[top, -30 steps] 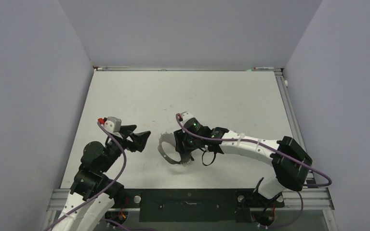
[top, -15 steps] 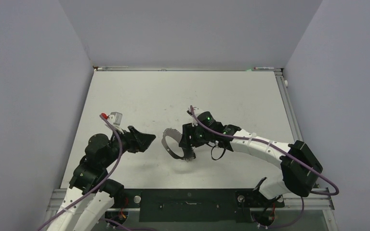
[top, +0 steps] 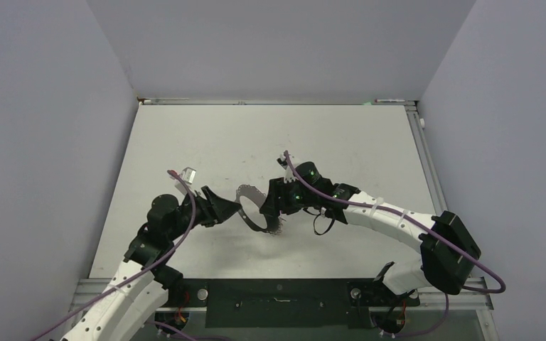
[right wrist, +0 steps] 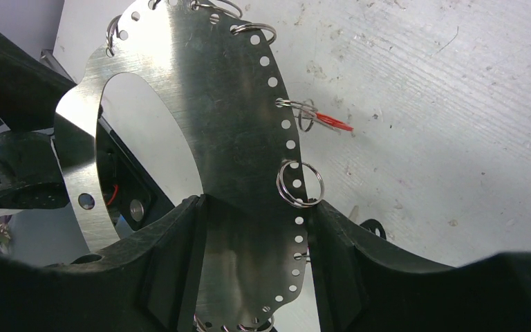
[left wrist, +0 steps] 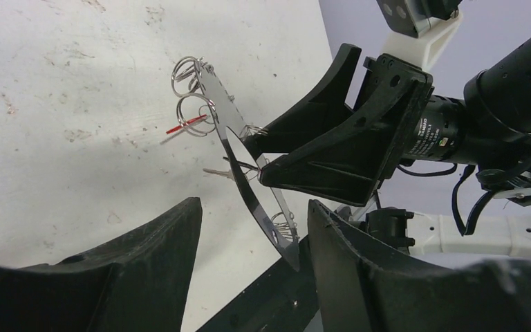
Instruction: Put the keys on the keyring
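The keyring (top: pixel 246 193) is a flat metal hoop with wire loops round its rim, held on edge above the table. My right gripper (top: pixel 266 209) is shut on its broad side, as the right wrist view shows (right wrist: pixel 256 207) with the keyring (right wrist: pixel 221 104) between the fingers. A key with a red tag (right wrist: pixel 333 122) hangs from a rim loop; it also shows in the left wrist view (left wrist: pixel 187 125). A small grey key (left wrist: pixel 218 173) shows behind the keyring (left wrist: pixel 249 194). My left gripper (top: pixel 232 208) is open, and the keyring's lower edge lies between its fingers (left wrist: pixel 359 263).
The white table (top: pixel 291 135) is walled on the left, back and right. A black strip and metal rail (top: pixel 277 291) run along the near edge by the arm bases. The right arm's cable (top: pixel 320 224) loops beside the wrist.
My left arm has moved right, up to the keyring, so that its open fingers now straddle the rim. My right gripper has risen slightly and turned, still holding the keyring.
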Robot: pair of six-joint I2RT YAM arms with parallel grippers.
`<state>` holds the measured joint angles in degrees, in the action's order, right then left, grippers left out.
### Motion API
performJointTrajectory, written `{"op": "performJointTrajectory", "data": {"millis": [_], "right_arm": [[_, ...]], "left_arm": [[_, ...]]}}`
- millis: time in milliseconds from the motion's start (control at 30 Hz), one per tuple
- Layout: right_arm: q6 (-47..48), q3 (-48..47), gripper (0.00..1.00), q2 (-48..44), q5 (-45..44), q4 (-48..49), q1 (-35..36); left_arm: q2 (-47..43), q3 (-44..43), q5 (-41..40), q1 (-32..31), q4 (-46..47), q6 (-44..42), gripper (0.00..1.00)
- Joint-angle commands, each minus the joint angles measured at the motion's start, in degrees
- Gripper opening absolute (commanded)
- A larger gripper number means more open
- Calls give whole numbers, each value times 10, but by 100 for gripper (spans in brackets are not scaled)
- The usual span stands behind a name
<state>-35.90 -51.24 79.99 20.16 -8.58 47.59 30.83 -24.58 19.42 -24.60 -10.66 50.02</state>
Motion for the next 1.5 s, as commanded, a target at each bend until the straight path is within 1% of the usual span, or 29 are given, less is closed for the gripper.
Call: {"op": "performJointTrajectory", "data": {"millis": [0, 33, 133, 167, 233, 267, 300, 333, 467, 533, 633, 667, 700, 833, 867, 900, 1000, 1033, 1100, 1200, 1233, 1267, 1367, 1433, 1467], "right_arm": [[-14, -23, 20, -30, 18, 49, -3], [-14, -23, 20, -29, 18, 50, -2], [-14, -25, 20, -27, 17, 50, 0], [-14, -25, 20, -26, 16, 50, 1], [-14, -27, 19, -27, 16, 51, 2], [-13, -28, 19, -28, 16, 50, 3], [-11, -29, 19, -29, 16, 48, 3], [-9, -31, 19, -30, 16, 45, 3], [3, -42, 19, -35, 5, 29, 2], [12, -50, 20, -36, -5, 13, 2], [32, -60, 24, -36, -16, -4, 1], [41, -64, 27, -36, -17, -10, 2], [56, -73, 33, -34, -21, -20, 1], [129, -145, 65, -28, -90, -121, 2], [142, -160, 71, -28, -102, -140, 2], [152, -174, 76, -32, -114, -154, 2], [190, -201, 77, -50, -133, -175, 14], [204, -202, 78, -58, -141, -174, 28], [231, -195, 78, -70, -192, -166, 84], [267, -155, 79, -87, -314, -117, 185], [278, -125, 79, -93, -350, -90, 227], [290, -104, 79, -98, -386, -55, 255], [341, -51, 79, -100, -475, 27, 322], [368, -37, 79, -83, -526, 61, 344], [377, -39, 79, -68, -547, 69, 350]], "left_arm": [[17, 10, 16, -6, 129, 35, 53], [24, 12, 15, -7, 136, 35, 50], [51, 15, 17, -16, 163, 36, 26], [59, 15, 17, -20, 172, 36, 21], [75, 12, 14, -30, 181, 33, 12], [82, 11, 14, -35, 186, 31, 6], [89, 10, 13, -41, 192, 27, 2], [94, 9, 11, -48, 199, 24, 1], [93, 15, -20, -79, 230, 24, 0], [88, 13, -42, -89, 230, 25, 0], [79, 9, -73, -98, 222, 26, 0], [76, 9, -85, -99, 220, 29, 0], [72, 10, -100, -99, 214, 31, 0], [43, 18, -165, -99, 193, 53, 0], [39, 18, -179, -99, 191, 57, 0], [36, 17, -188, -99, 189, 61, 0], [37, 15, -212, -99, 186, 78, 0], [40, 14, -218, -99, 183, 83, 0], [45, 16, -229, -99, 188, 91, 0], [51, 19, -246, -99, 191, 106, 0], [53, 17, -253, -99, 187, 111, 0], [54, 15, -258, -99, 181, 119, 0], [59, 6, -267, -99, 160, 137, 0], [61, 0, -270, -99, 145, 160, 0], [64, -11, -276, -99, 119, 174, 0]]}}
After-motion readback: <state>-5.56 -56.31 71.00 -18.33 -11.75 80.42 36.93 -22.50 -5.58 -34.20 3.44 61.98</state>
